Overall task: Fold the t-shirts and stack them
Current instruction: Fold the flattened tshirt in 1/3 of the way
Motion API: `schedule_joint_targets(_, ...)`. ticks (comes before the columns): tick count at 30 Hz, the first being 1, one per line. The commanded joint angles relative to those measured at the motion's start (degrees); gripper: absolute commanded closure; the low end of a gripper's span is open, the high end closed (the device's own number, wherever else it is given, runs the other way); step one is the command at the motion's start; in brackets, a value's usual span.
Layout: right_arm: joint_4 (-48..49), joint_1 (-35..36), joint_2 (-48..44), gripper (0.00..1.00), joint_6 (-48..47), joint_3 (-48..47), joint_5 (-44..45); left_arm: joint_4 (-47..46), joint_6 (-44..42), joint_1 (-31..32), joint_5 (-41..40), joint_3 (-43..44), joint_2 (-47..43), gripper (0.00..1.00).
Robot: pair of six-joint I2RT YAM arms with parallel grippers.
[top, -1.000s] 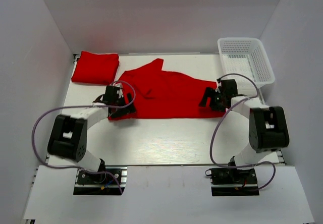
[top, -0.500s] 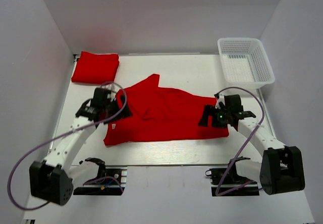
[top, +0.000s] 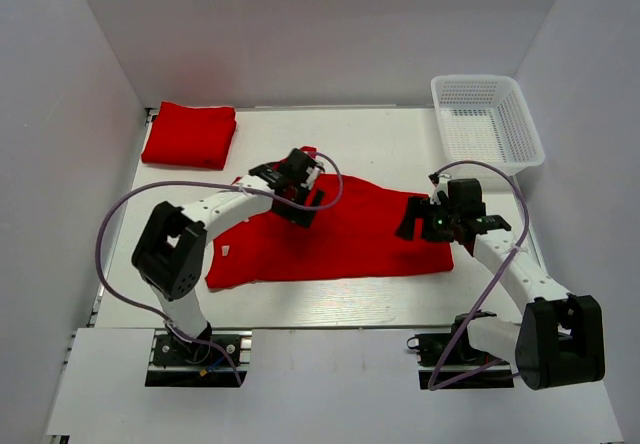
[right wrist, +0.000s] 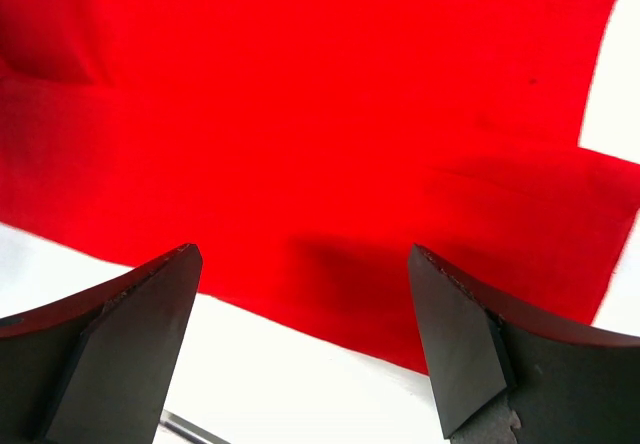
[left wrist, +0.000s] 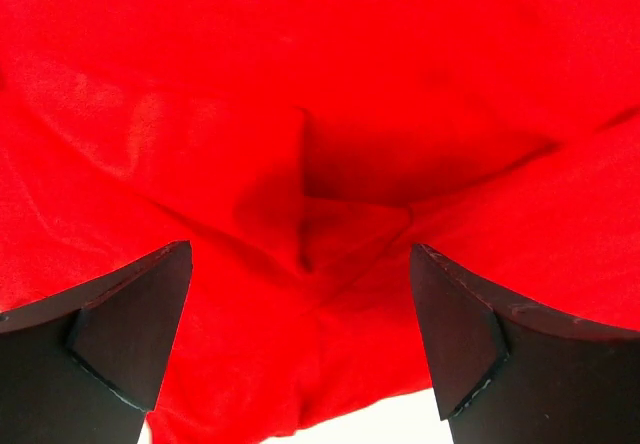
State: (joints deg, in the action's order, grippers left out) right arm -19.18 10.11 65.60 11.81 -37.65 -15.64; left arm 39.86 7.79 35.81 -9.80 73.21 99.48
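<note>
Two red t-shirts are lying on the desk. We are finding the folded t-shirt in the far left corner, a neat square well apart from both arms. The half-folded t-shirt is lying across the middle of the desk, its long side running left to right and its near hem fairly straight.

Over the far-left part of that shirt, the left gripper is hovering with its fingers wide apart. The left wrist view is showing a small ridge of cloth rising between them, unclamped. At the shirt's right end, the right gripper is likewise standing wide and holding nothing, poised over the fabric's edge where red is meeting white desk. Beyond it, in the far right corner, the white mesh basket is sitting apart from the cloth.

We are judging the step in hand to be the straightening of the half-folded second shirt before a further fold, with one shirt done. The next move is likely calling for both grippers to descend, pinch the fabric at matching points and carry that edge across together. An uneven grasp would risk dragging the shirt askew.
</note>
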Motion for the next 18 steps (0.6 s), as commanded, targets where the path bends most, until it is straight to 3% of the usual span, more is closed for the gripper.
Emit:
schedule_joint_targets(1,0.99,-0.18,0.32,0.1,0.93,-0.5,2.98,-0.31,-9.28,3.29,-7.59,0.18,0.61,0.0)
schedule_joint_targets(10,0.81,-0.18,1.8,0.1,1.28,-0.58,4.21,-1.17,-7.0,6.29,-21.13,0.71,6.16,0.0)
schedule_joint_targets(18,0.55,-0.18,2.77,0.1,1.11,-0.76,3.69,-6.71,-7.53,6.29,-16.04,-1.13,3.17,0.0)
